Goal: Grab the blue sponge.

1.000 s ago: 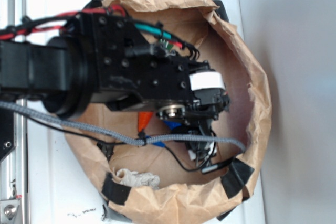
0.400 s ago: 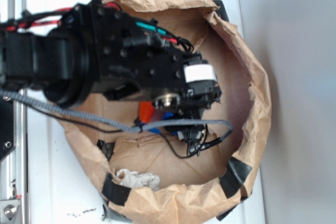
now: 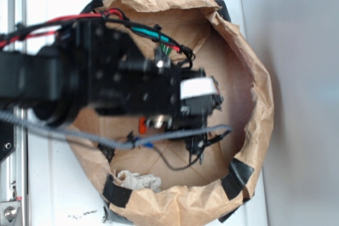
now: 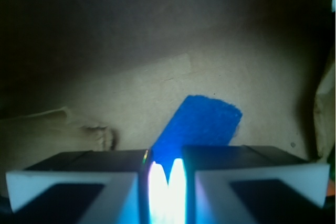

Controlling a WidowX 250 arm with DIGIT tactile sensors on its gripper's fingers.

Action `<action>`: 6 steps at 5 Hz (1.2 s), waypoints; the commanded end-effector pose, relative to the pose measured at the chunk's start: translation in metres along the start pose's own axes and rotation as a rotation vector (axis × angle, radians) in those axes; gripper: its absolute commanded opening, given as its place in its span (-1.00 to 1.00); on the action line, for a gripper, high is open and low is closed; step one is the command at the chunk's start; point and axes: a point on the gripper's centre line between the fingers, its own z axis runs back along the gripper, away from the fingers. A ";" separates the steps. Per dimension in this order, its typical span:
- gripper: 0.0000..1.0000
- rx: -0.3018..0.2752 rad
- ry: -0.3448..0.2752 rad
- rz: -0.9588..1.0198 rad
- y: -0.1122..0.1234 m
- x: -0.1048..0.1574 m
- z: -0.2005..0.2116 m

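**Sponge under the fingertips: securing the grip**

The gripper (image 4: 167, 182) is closing its two pads (image 4: 73, 195), which are sitting almost together with only a narrow bright slit between them. In the wrist view the near end of the sponge is disappearing behind the fingertips, while the rest is jutting out ahead and tilting to the right over the brown paper floor (image 4: 105, 98). So the sponge is not in the grip, either at its end or across the middle.

From the exterior view the arm (image 3: 106, 83) is reaching down into the paper bag (image 3: 259, 104) and covering most of its floor; only a sliver of blue is showing under the grey cable (image 3: 79, 133), next to a bit of orange that is probably the carrot (image 3: 142, 125). A crumpled white wad (image 3: 139, 180) is lying well apart, near the bag's lower rim.

Doing this step well is, in my judgement, calling for steady squeeze and a slow, straight lift. A soft sponge held by its end is likely to sag or slip out if the wrist is jerking. Whether the sponge is already clear of the floor cannot be told. The bag's walls are standing close around the arm, so rising vertically is looking safer than swinging sideways.
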 end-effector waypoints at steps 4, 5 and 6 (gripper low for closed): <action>1.00 -0.074 0.001 0.011 0.001 0.015 0.039; 1.00 -0.074 0.001 0.011 0.001 0.015 0.039; 1.00 -0.074 0.001 0.011 0.001 0.015 0.039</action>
